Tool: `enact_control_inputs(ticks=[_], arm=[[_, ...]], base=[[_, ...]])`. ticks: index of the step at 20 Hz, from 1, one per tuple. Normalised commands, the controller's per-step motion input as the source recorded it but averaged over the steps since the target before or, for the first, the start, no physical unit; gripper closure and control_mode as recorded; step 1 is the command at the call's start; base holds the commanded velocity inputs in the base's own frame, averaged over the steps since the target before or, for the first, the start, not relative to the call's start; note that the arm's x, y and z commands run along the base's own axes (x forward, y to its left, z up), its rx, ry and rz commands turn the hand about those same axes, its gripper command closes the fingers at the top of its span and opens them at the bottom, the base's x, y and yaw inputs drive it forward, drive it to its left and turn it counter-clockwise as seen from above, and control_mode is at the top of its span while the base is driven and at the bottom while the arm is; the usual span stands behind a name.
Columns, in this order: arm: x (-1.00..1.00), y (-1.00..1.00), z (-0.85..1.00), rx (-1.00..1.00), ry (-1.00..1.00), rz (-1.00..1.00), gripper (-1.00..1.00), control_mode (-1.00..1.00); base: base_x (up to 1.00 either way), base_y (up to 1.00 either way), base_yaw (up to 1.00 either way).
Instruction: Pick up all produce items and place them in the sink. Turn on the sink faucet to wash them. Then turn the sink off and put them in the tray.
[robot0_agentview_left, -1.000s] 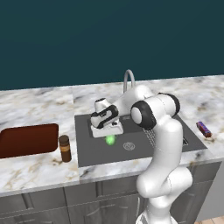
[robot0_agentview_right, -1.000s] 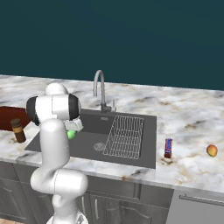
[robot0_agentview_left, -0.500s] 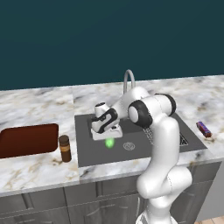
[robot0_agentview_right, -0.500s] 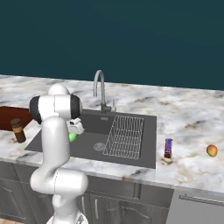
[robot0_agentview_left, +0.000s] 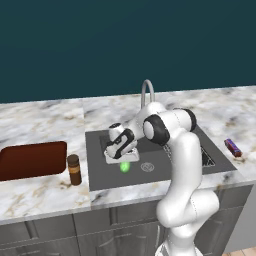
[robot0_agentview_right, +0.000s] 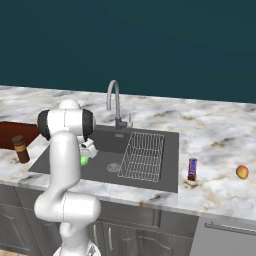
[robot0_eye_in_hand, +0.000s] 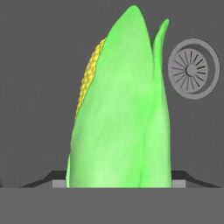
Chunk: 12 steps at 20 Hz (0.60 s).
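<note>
One ear of corn (robot0_eye_in_hand: 122, 113), wrapped in a bright green husk with a strip of yellow kernels showing on its left side, stands tall through the middle of the hand view, rising from between the gripper's two fingers at the bottom edge; the fingers are set wide to either side of the ear, but whether they press on it I cannot tell. In the left base view the gripper (robot0_agentview_left: 122, 151) sits at the centre of the frame over the sink (robot0_agentview_left: 100, 175), with the green tip of the corn poking out just below it above the basin floor. One round drain (robot0_eye_in_hand: 193, 69) shows at the upper right of the hand view, beside the corn's tip. In the right base view one orange-yellow fruit (robot0_agentview_right: 242, 172) lies on the marble tabletop (robot0_agentview_right: 220, 135) at the far right, well apart from the sink. One purple-red bar (robot0_agentview_right: 192, 168) lies between that fruit and the basin. One wire rack (robot0_agentview_right: 144, 156) fills the right part of the sink. One gooseneck faucet (robot0_agentview_right: 115, 102) arches over the basin's far edge. At the left of the left base view lies one reddish-brown tray (robot0_agentview_left: 31, 160), and one brown jar (robot0_agentview_left: 74, 169) stands between it and the sink.
</note>
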Motion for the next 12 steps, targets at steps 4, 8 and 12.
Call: enact_control_inputs(ticks=[4, 8, 12], arm=[[0.23, 0.0, -0.31, 0.0, -0.01, 0.0, 1.0, -1.0], [0.31, 0.0, -0.31, 0.0, 0.0, 0.0, 1.0, -1.0], [0.33, 0.0, -0.31, 0.0, 0.0, 0.0, 1.0, -1.0]], base=[[0.0, 0.0, 0.0], [0.0, 0.0, 0.0], [0.0, 0.0, 0.0]])
